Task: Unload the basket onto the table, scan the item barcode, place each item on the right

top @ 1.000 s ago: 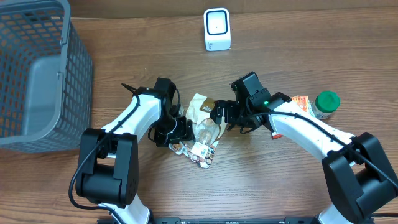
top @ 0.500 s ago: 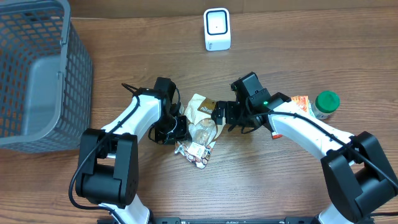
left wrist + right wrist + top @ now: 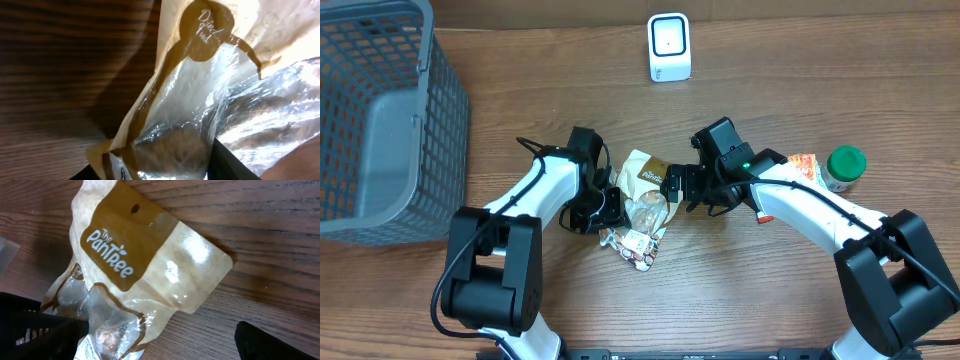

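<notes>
1. Brown wooden surface: tan-paper, clear-windowed snack pouch lies centre, between both arms.
2. Pouch: light, crinkly, slippery; judged best pinched at paper header.
3. Right fingers spread wide, empty; left fingers straddle pouch, grip unclear.

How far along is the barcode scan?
Done: nothing yet; the PanTree pouch lies on the table. In hand: left pincer at its edge, grip unclear; right pincer open over it. Left: lift it, show the barcode to the white scanner.
</notes>
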### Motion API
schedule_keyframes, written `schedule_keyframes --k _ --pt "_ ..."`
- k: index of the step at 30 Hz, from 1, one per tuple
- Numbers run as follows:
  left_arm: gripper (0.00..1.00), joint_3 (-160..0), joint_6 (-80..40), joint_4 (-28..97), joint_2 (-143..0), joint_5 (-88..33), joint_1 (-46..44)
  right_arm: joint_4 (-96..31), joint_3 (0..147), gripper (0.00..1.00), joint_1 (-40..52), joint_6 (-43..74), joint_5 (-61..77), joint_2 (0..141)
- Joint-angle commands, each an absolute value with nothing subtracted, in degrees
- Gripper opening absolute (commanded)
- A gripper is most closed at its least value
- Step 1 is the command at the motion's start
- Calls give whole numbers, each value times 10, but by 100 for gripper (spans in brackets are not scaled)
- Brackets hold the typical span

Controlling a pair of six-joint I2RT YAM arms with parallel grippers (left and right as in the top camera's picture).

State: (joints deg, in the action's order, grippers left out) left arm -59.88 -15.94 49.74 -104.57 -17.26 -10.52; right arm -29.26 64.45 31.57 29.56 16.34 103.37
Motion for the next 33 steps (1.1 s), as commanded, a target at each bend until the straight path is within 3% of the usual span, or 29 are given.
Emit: schedule_keyframes --k 1,4,7,12,14,20,25,33 --pt "49 -566 -155 484 -1049 -145 -109 -292 641 100 314 282 168 1037" --pt "68 -566 -154 483 -1049 -147 -110 -292 641 100 314 282 168 1037" --pt "72 -566 -154 475 -1049 -151 -110 -292 641 100 314 282 168 1037" --pt "34 -566 -154 473 -1049 -149 -109 -292 641 100 314 280 168 1037" --pt "33 -567 -154 473 -1049 -151 -109 -290 641 100 311 274 170 1037" --pt "17 -590 -130 494 -1049 -176 -108 -288 641 100 254 212 302 1037" --pt "17 -628 -95 509 -1049 -251 -108 -297 641 100 191 175 402 1037" --pt "10 -678 -87 523 -1049 -255 -108 -328 641 100 163 164 408 1037"
